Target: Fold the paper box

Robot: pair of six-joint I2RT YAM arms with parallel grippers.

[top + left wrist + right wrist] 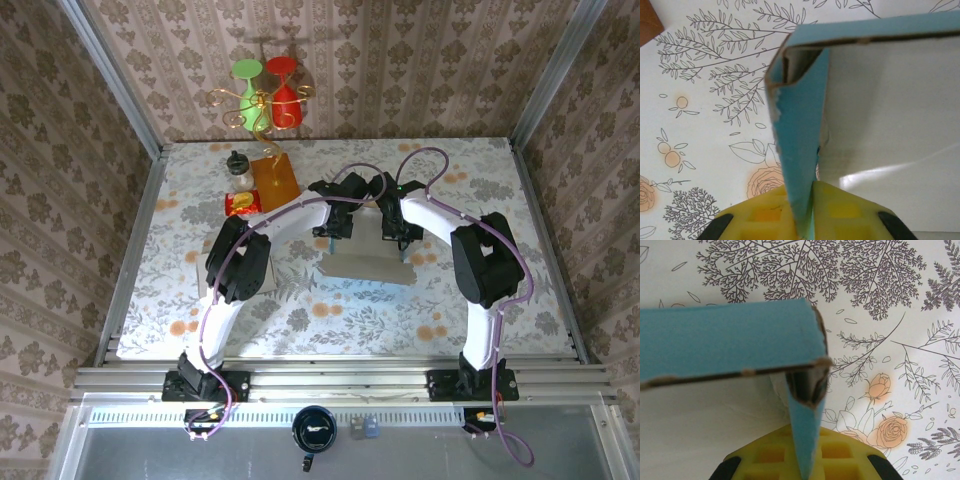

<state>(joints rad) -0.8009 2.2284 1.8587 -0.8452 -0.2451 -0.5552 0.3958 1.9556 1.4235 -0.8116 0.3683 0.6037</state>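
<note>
1. Left claw point(802, 220), bottom of frame, pinches the paper box point(800, 140) side wall; right claw point(805, 462) does likewise.
2. Box sits mid-frame overhead, on worktop point(300, 310).
3. Light, thin card, probably creases easily; grip walls near corners.

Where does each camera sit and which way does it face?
Top external: high behind the robot, looking down at the table; left arm and right arm reach from the bottom edge to the paper box.
Left wrist: on the left arm, looking along the left gripper, shut on a blue box wall.
Right wrist: on the right arm, looking along the right gripper, shut on another blue wall.
Shared: both wrist views show the box and floral table.
</note>
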